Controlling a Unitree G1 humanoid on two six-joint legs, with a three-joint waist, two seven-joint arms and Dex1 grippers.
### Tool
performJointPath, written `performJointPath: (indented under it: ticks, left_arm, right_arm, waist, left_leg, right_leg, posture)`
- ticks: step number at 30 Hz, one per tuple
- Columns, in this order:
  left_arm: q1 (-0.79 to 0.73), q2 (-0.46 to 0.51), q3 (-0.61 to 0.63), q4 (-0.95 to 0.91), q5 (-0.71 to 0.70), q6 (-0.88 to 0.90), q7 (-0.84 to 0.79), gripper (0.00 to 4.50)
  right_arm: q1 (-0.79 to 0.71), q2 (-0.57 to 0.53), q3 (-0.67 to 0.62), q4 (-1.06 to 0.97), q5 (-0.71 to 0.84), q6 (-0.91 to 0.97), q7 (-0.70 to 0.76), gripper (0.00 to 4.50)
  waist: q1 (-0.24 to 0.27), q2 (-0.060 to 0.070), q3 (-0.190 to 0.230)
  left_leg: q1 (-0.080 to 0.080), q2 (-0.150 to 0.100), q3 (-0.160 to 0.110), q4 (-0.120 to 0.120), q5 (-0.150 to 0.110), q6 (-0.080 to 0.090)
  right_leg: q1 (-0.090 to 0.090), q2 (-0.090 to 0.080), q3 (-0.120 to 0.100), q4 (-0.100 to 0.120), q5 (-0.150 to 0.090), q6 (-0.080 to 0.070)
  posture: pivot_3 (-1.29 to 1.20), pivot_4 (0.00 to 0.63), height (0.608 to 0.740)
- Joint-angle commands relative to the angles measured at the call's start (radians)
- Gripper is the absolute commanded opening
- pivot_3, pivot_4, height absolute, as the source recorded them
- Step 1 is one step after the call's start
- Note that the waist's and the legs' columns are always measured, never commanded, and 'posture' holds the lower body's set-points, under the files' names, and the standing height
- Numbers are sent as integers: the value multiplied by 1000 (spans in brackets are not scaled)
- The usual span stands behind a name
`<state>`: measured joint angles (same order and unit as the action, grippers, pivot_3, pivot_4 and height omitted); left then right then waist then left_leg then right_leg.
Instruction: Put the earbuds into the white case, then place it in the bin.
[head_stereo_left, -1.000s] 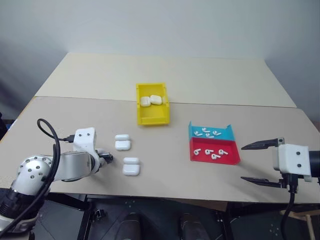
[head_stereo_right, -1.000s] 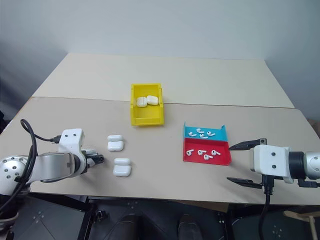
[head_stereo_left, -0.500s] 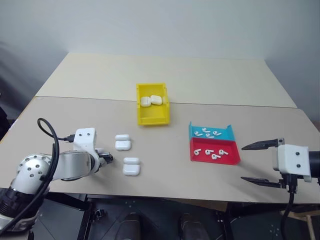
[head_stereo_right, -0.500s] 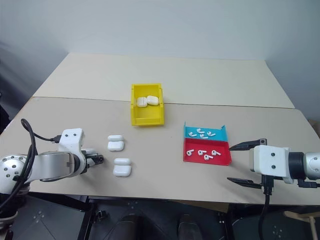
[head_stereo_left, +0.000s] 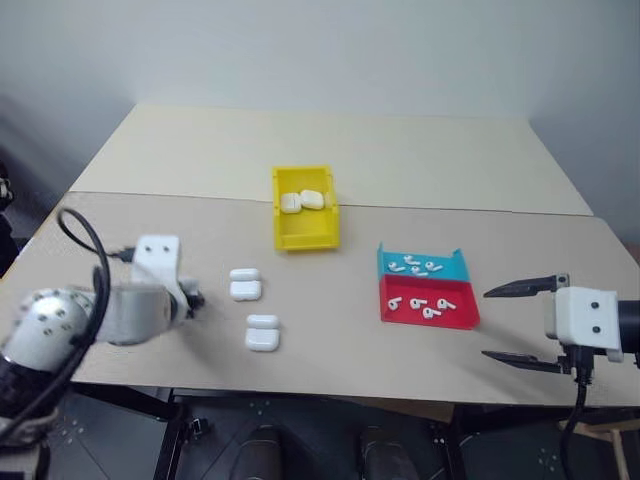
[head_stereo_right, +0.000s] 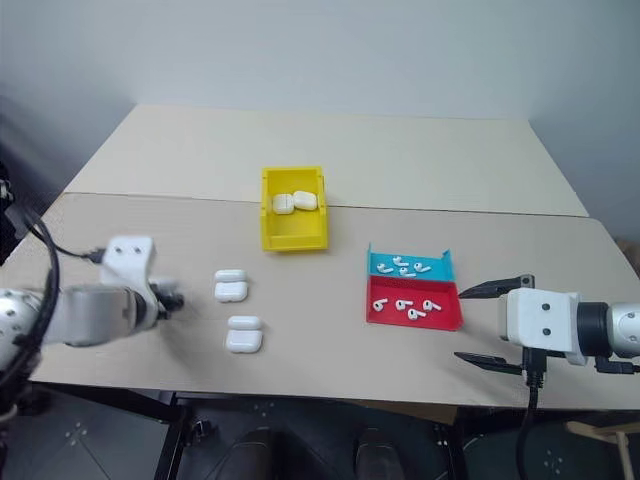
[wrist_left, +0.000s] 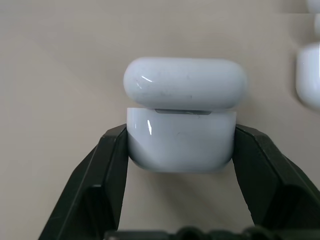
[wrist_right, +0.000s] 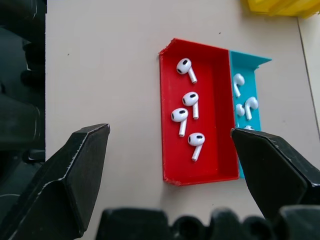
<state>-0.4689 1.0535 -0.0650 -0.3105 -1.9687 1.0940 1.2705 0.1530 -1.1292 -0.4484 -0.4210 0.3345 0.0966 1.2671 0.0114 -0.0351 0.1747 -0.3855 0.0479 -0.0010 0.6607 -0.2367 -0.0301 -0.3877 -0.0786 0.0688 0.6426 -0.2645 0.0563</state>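
My left gripper is shut on a white case, one black finger on each side of its lower half. The case's lid stands slightly ajar, with the tan table behind it. Several earbuds lie loose in the red and teal tray on the right. Just right of that tray, my right gripper hangs open with nothing between its fingers. The yellow bin stands at mid-table with two white cases at its far end.
Two more white cases lie on the table between my left gripper and the tray. A seam runs across the table behind the bin. The table's front edge is close below both grippers.
My left gripper has shut on the white case, and the arm has risen and drawn a little to the left. The right arm has not moved.
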Motion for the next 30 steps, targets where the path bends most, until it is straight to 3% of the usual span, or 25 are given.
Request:
performJointPath:
  ticks: [1, 4, 8, 11, 14, 18, 22, 26, 30]
  left_arm:
    - [-125, 164, 8, 4, -3, 81, -131, 2798]
    - [-262, 253, 4, -12, 20, 142, -296, 2798]
    - [-285, 174, 50, -160, 351, 40, -685, 2798]
    - [-168, 88, 2, -262, 726, -207, -1002, 2798]
    - [-57, -12, -79, -273, 1014, -447, -1260, 2798]
    - [85, -242, -83, -186, 1223, -840, -1589, 2798]
    - [168, -422, -74, -75, 1225, -1098, -1966, 2798]
    - [209, -464, -86, 5, 1251, -1194, -2230, 2798]
    - [271, -537, -57, 9, 1246, -1236, -2287, 2798]
  right_arm:
    - [-49, -16, -21, 14, -3, -17, -8, 4500]
    - [-110, -36, -11, 37, 9, 5, -12, 4500]
    - [-225, -70, 45, 44, 31, 103, -42, 4500]
    - [-302, -105, 91, 37, 46, 161, -27, 4500]
    - [-329, -170, 126, 2, 77, 258, 9, 4500]
    - [-374, -246, 212, -40, 97, 368, 34, 4500]
    - [-518, -276, 376, -54, 80, 506, 25, 4500]
    - [-649, -236, 530, -34, 10, 593, 3, 4500]
    - [-688, -216, 614, -21, -48, 592, 20, 3615]
  waist:
    - [0, -2, 1]
    - [-1, -2, 1]
    - [0, -1, 1]
    - [0, -1, 1]
    - [-1, 0, 1]
    - [-1, -1, 2]
    - [-4, 0, 1]
    - [-11, 0, 1]
    - [-15, 1, 1]
  left_leg:
    - [-1, 0, 0, 0, 0, 0]
    - [-2, 0, 0, 0, 0, 0]
    - [-2, 0, 0, 0, 0, -1]
    - [-2, 0, 0, -1, 3, -6]
    - [-4, 0, 0, -2, 5, -9]
    - [-6, 0, 0, -1, 4, -7]
    - [-7, 1, 0, 0, 3, -5]
    - [-6, 1, 1, 0, 2, -4]
    - [-9, 1, 1, 1, 1, -2]
  right_leg:
    - [-1, 0, 0, 0, 0, 0]
    - [-1, 0, 0, -2, 0, 1]
    - [-1, 0, 0, -2, 0, 1]
    - [-2, 0, -1, -2, 1, 1]
    - [-3, 1, -1, -3, 1, 0]
    - [-4, 0, -1, -5, 1, 0]
    - [-4, 0, -1, -5, 2, 0]
    - [-5, 1, -1, -3, 2, 1]
    - [-6, 0, -1, -5, 2, 2]
  posture:
    - [0, 150, 740]
    - [0, 150, 740]
    - [0, 150, 740]
    - [0, 150, 740]
    - [0, 150, 740]
    - [0, 150, 740]
    - [0, 150, 740]
    - [0, 150, 740]
    - [0, 150, 740]
